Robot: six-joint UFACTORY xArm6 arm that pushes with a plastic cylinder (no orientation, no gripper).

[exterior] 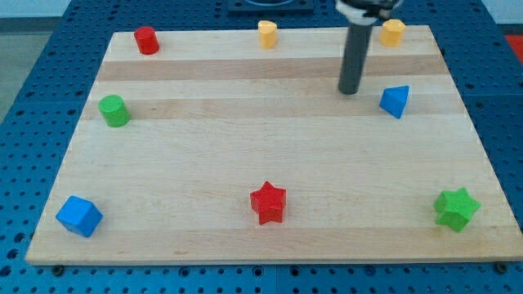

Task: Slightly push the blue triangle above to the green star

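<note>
Tip: my tip [350, 91] stands on the wooden board [245, 163], just left of the blue triangle [395, 100], not touching.
Jaws: none, only a rod.
Green star [456, 208]: near right corner, well apart from the triangle.
Containers: the board bears all blocks.

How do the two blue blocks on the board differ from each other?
The blue triangle is a pointed wedge near the view's top right, just right of my tip. The blue cube is boxy, looks larger, and sits alone at the bottom left corner, far from my tip. Both share the same blue colour.
</note>
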